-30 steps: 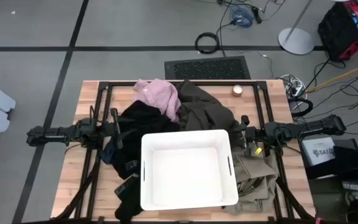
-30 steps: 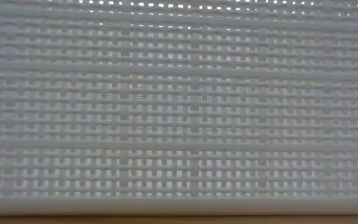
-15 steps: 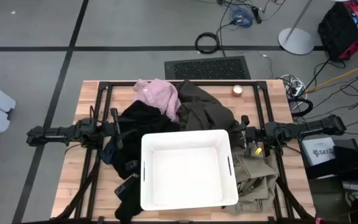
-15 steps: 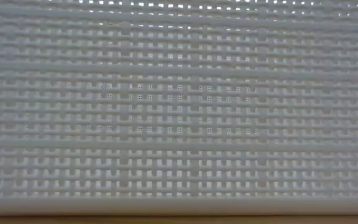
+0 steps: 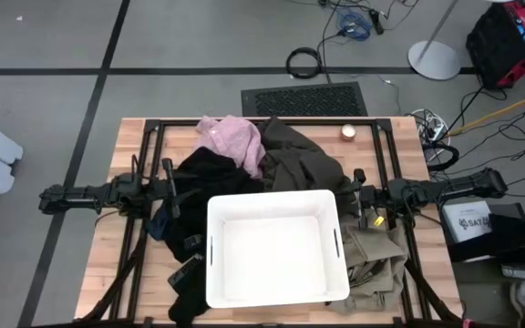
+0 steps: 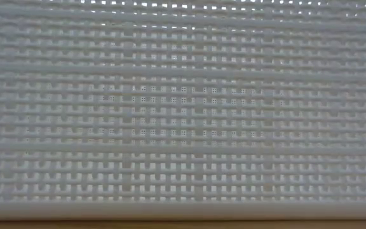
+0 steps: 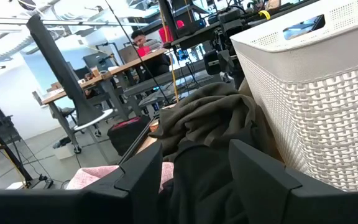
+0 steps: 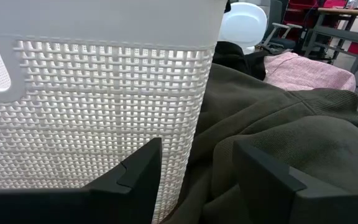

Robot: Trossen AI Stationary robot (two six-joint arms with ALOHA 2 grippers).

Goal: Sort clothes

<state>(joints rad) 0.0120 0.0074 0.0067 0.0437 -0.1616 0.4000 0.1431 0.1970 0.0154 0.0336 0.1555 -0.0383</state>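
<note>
The clothes lie around a white bin [image 5: 276, 246] on the wooden table. A pale pink garment [image 5: 233, 138] and a dark olive one [image 5: 299, 155] lie at the far side, the olive one against the bin's wall [image 8: 92, 93]. A black garment [image 5: 210, 171] rests left of the bin over a bit of dark blue cloth [image 5: 159, 221]. A khaki garment [image 5: 376, 260] lies to the bin's right. My left gripper [image 5: 171, 187] stands open over the black garment [image 7: 197, 180]. My right gripper [image 5: 360, 189] stands open beside the bin, facing the olive garment [image 8: 278, 124].
The bin's woven wall [image 6: 183, 114] fills the low view. A black metal frame [image 5: 262, 121] runs around the tabletop. A small round object [image 5: 347, 131] sits at the far right. A person [image 7: 143, 41] sits at a desk in the room beyond.
</note>
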